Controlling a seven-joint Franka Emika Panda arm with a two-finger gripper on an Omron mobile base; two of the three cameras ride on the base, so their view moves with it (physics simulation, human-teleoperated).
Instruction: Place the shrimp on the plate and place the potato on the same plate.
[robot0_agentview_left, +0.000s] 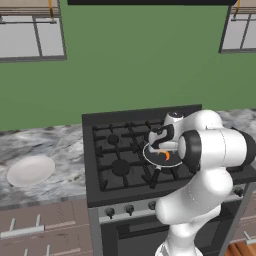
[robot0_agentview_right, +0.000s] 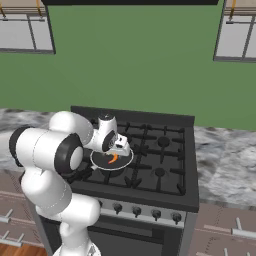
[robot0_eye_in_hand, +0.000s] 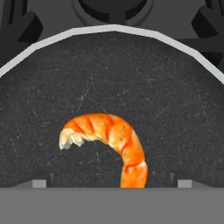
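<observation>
The shrimp (robot0_eye_in_hand: 111, 140) lies in a dark frying pan (robot0_eye_in_hand: 131, 78) with a pale rim, which sits on the stove (robot0_agentview_left: 107, 155) at the front, toward its right side as seen from the left base view. The gripper (robot0_agentview_left: 161, 145) hangs just above the pan with its jaws spread wide and nothing between them; in the hand view the two fingertips (robot0_eye_in_hand: 40, 183) stand on either side of the shrimp's tail end, apart from it. The plate (robot0_agentview_left: 31, 170) rests on the marbled counter (robot0_agentview_left: 55, 145) left of the stove, well apart from the pan. The arm's bulky joints block part of the pan in both base views. The hand view shows the shrimp's orange bands and pale end; the right base view gives it as an orange fleck (robot0_agentview_right: 113, 158). The left base view alone carries the plate. No writing can be read
</observation>
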